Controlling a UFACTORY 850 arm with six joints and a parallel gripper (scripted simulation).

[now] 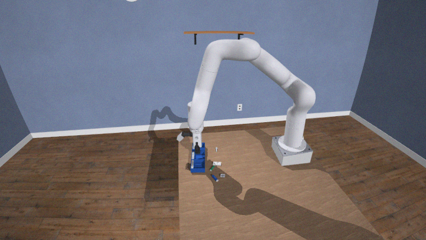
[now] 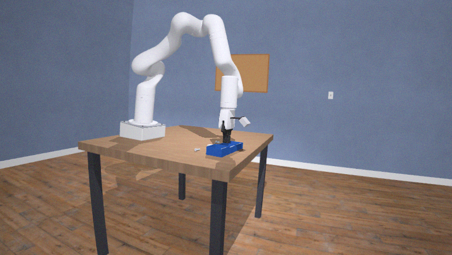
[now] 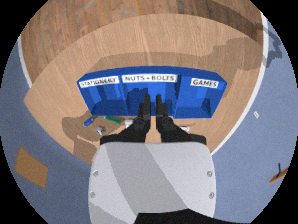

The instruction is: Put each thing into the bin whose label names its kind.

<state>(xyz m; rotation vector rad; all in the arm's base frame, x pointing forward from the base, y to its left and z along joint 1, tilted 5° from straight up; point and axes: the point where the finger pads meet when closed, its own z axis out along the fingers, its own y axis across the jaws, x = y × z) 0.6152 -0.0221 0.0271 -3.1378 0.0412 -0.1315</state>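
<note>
A blue bin (image 1: 197,169) (image 2: 218,152) (image 3: 100,99) with three compartments stands on the table. In the wrist view its middle label (image 3: 150,79) reads NUTS + BOLTS; the two outer labels read STATIONERY and GAMES. My gripper (image 1: 196,146) (image 2: 226,139) (image 3: 153,102) hangs low over the bin, above the middle compartment. Its fingers are slightly open and I see nothing between them. A white bolt (image 1: 216,148) (image 2: 196,149), a white box (image 1: 217,163), a green thing (image 1: 211,168), a grey nut (image 1: 221,175) and a blue battery (image 1: 214,177) lie on the table beside the bin.
The robot base (image 1: 292,152) (image 2: 142,130) stands at one end of the table. The bin sits close to the table edge (image 2: 253,149) farthest from the base. A wall shelf (image 1: 219,32) hangs high behind the arm.
</note>
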